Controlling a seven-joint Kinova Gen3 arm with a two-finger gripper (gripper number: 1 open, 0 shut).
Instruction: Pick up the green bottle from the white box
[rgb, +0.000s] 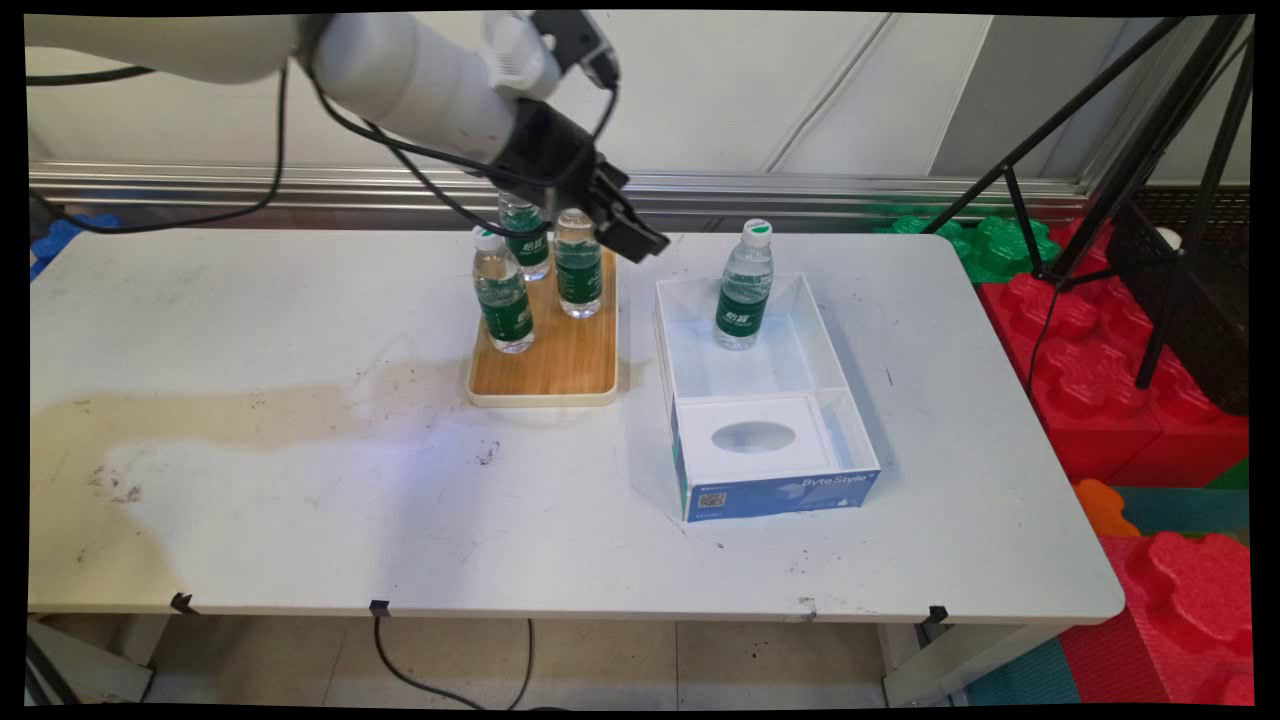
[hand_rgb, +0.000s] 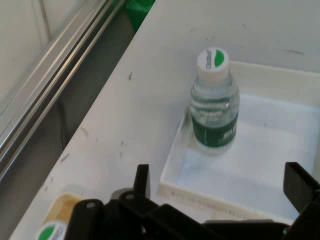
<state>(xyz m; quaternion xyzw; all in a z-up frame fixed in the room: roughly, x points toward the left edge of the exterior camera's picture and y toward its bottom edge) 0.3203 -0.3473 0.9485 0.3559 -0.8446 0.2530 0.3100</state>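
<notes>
My gripper (rgb: 628, 236) hangs above the table between a wooden tray (rgb: 545, 375) and an open white box (rgb: 765, 400), close to the tray's far right corner. It is open and holds nothing. In the hand view the gripper (hand_rgb: 220, 187) shows its two fingers wide apart. Beyond them a water bottle (hand_rgb: 215, 105) with a green label and a white cap stands upright in the white box (hand_rgb: 172, 167). The same bottle (rgb: 745, 286) stands at the box's far end in the main view. Three like bottles stand on the tray: one at the front left (rgb: 503, 292), one on the right (rgb: 578, 264), one behind (rgb: 526, 238).
The box's near end holds a white insert with an oval hole (rgb: 752, 437). A bottle cap (hand_rgb: 50, 233) shows at the hand view's bottom left. Red and green foam blocks (rgb: 1130, 400) and a black tripod (rgb: 1150, 150) stand to the right of the table.
</notes>
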